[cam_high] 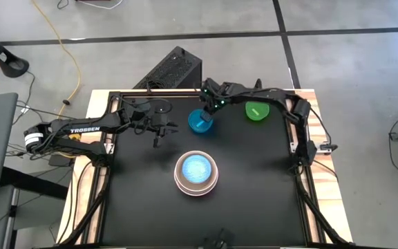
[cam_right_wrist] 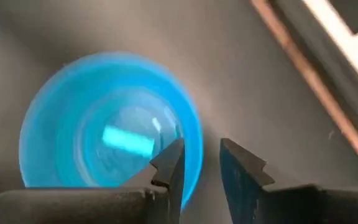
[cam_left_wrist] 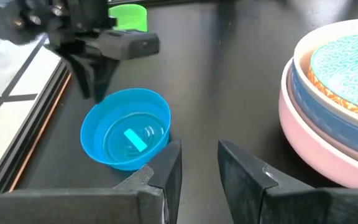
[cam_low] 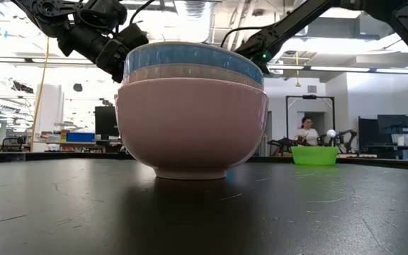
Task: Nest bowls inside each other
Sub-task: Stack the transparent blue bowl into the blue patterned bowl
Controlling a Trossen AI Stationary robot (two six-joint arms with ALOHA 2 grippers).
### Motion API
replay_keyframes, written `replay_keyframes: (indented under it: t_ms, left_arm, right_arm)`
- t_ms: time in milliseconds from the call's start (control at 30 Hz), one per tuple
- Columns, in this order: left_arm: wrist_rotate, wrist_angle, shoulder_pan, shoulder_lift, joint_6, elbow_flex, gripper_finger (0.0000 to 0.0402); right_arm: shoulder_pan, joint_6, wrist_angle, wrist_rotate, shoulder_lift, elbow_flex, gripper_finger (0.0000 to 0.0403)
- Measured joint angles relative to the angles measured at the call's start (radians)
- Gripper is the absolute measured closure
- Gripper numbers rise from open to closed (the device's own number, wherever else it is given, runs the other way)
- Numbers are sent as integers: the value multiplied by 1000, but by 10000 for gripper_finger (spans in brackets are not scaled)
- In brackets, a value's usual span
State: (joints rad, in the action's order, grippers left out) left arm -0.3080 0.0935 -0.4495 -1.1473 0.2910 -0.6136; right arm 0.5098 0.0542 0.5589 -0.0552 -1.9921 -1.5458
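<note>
On the black worktop (cam_high: 254,180), near the middle, sits the nested stack (cam_high: 197,173): pink bowl (cam_low: 190,124) at the bottom, then a beige one (cam_low: 190,73), a blue one (cam_low: 190,55), and a teal patterned bowl (cam_left_wrist: 347,62) on top. That patterned one only really shows from the left wrist and from overhead; the low view just gets the stack side-on, big in the frame.

Toward the back there's the small blue bowl (cam_high: 200,122), upright, with the right pincer (cam_right_wrist: 197,165) right over its rim. The right wrist view shows one finger inside the rim and the other outside it, jaws a little apart, not clearly clamped on the wall. From the left wrist the same pincer is seen hanging at the bowl's far edge.

The left pincer (cam_left_wrist: 197,162) hovers just beside that bowl, slightly open, holding nothing.

The green bowl (cam_high: 256,111) sits alone at the back right, well apart from the stack.
</note>
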Motion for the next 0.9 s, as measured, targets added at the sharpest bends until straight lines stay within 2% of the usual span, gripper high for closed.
replay_keyframes:
  t_ms: [467,733,833,900]
  left_arm:
    - [-2,-19,2,0,-17,0,307]
    - [-2,-24,2,0,-24,0,307]
    - [-2,-25,2,0,-24,0,307]
    - [-2,-25,2,0,-23,0,307]
  right_arm:
    - [-3,-2,9,6,-32,-3,284]
    - [-3,-4,9,0,-94,-2,285]
    - [-7,-26,1,1,-92,-2,299]
    - [-12,-32,-4,1,-85,-2,325]
